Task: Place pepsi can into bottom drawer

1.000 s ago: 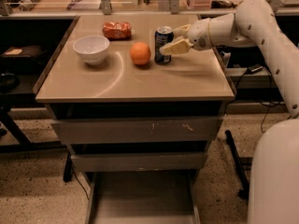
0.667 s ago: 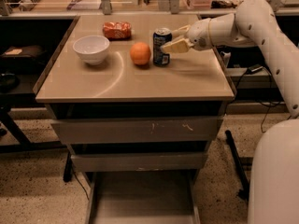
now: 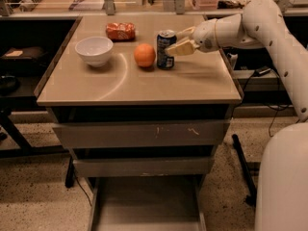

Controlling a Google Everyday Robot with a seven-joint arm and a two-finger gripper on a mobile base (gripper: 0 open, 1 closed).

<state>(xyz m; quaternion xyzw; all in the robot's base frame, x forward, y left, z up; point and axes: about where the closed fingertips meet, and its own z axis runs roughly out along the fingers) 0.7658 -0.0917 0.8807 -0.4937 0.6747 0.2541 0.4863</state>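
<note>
The pepsi can (image 3: 165, 52), dark blue with a silver top, stands upright on the table top just right of the orange (image 3: 144, 55). My gripper (image 3: 174, 41) reaches in from the right at can height. Its cream fingers (image 3: 182, 47) are spread, one in front of the can's right side and one behind it, and the can still rests on the table. The bottom drawer (image 3: 144, 201) is pulled out below the two grey-fronted drawers, and its flat grey floor is bare.
A white bowl (image 3: 94, 50) sits at the left of the table top (image 3: 144, 85), and a red-orange snack bag (image 3: 120, 31) lies at the back. My white arm (image 3: 269, 28) and base (image 3: 284, 177) fill the right side. Dark shelving stands to the left.
My gripper has stayed in place, closing in around the can. The can has shifted slightly left and to the front; the other objects stay where they were.
</note>
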